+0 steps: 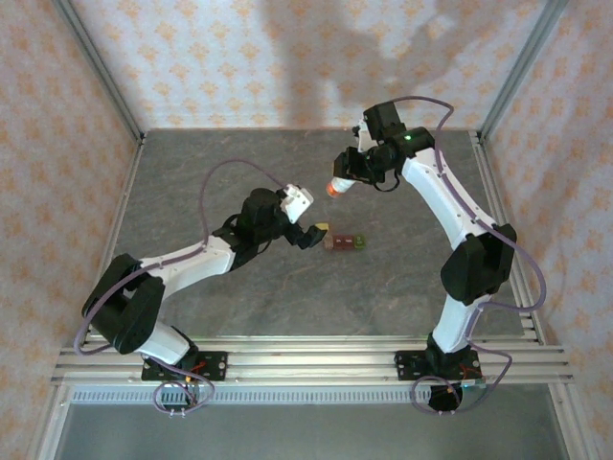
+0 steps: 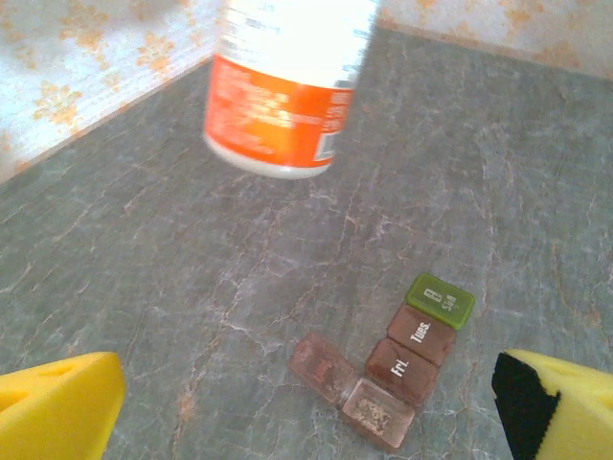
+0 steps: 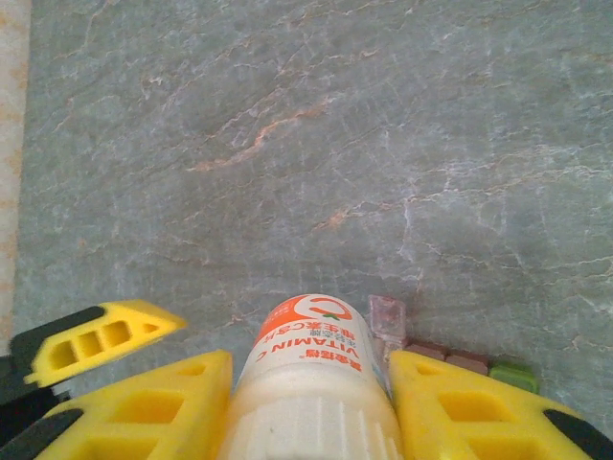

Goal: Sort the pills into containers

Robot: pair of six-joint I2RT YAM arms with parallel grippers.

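right hand (image 3: 306,412) clamped on bottle (image 3: 308,345) above desk (image 3: 287,144); containers (image 3: 460,362) lie below, just right of its far end; left hand (image 1: 310,235), jaws apart, sits nearer them

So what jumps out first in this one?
The white bottle with the orange label stands out, clamped in the right end effector and hanging in the air over the grey table. On the table nearby lies the strip of five small containers, two red-brown, two clear pinkish and one green, with the left end effector wide open beside it.
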